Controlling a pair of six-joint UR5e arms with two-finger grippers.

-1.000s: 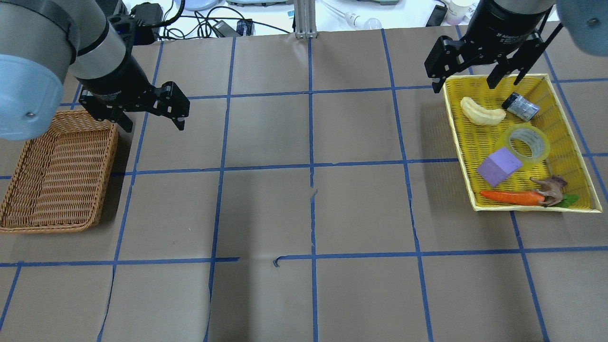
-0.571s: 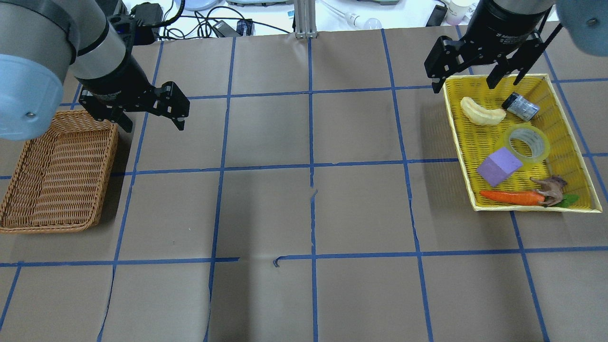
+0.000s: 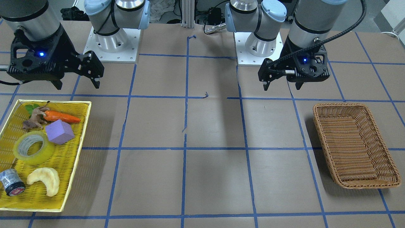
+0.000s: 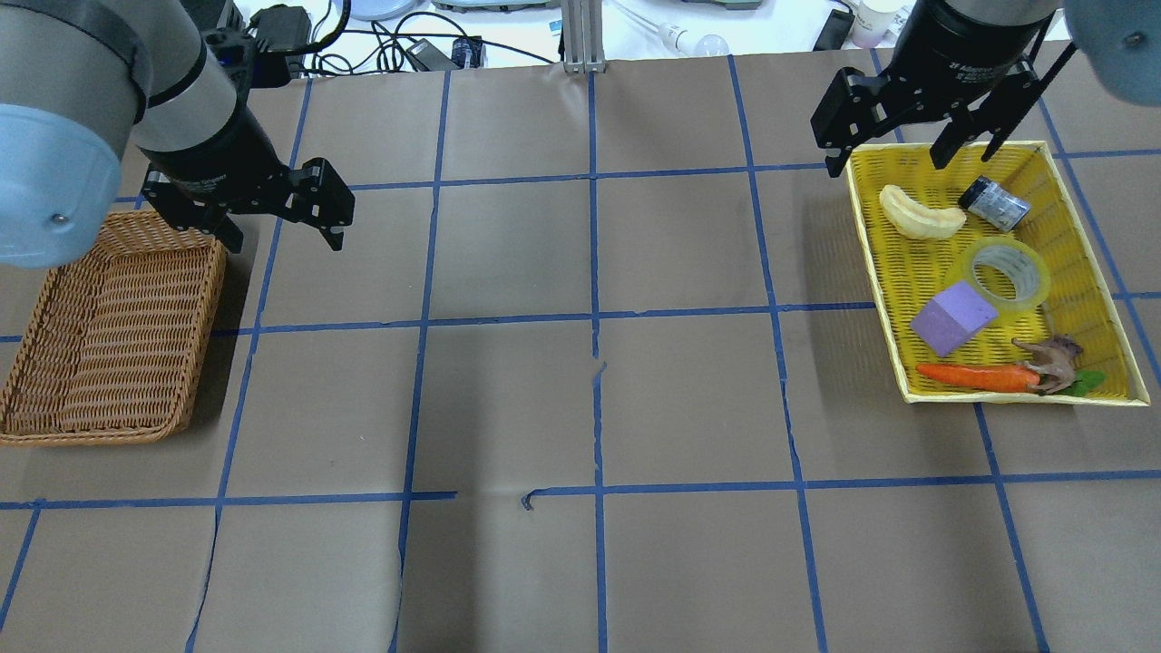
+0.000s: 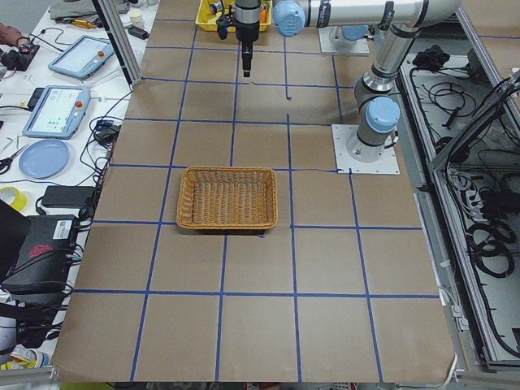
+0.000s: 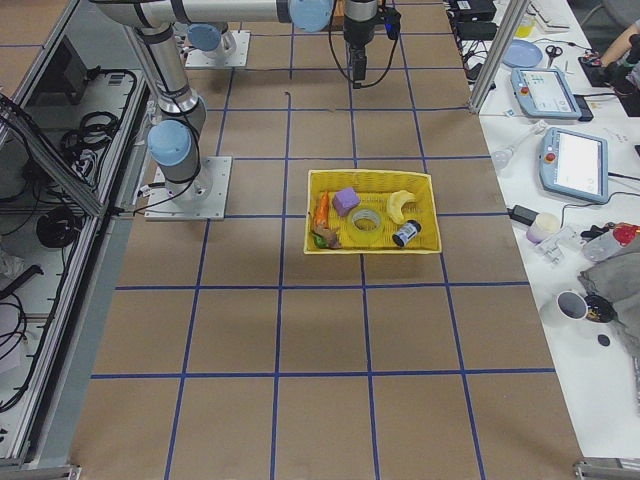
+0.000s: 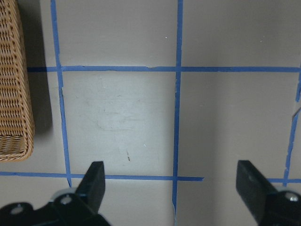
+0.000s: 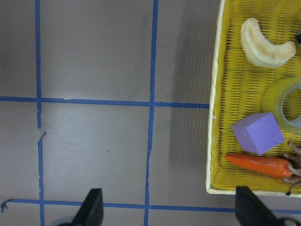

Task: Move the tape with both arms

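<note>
Right hand (image 4: 886, 168) hangs released, fingers spread wide, above the far end of the yellow tray (image 4: 869, 263). In that tray the tape (image 3: 34, 159) lies flat, just beside a purple block (image 4: 952, 317). Left hand (image 4: 285, 243), likewise released and empty, hangs over the surface (image 4: 590, 408) beside the wicker basket (image 4: 204, 345).

Robotics lab, gridded table (image 4: 508, 408), teach pendants (image 6: 575, 165)

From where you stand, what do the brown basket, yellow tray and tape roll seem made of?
Brown basket: woven wicker or rattan, matte, judging by its ribbed strands. Yellow tray: probably moulded plastic mesh, slightly shiny, with regular slots. Tape: glossy translucent yellowish plastic film on a greyish core, possibly cardboard.
</note>
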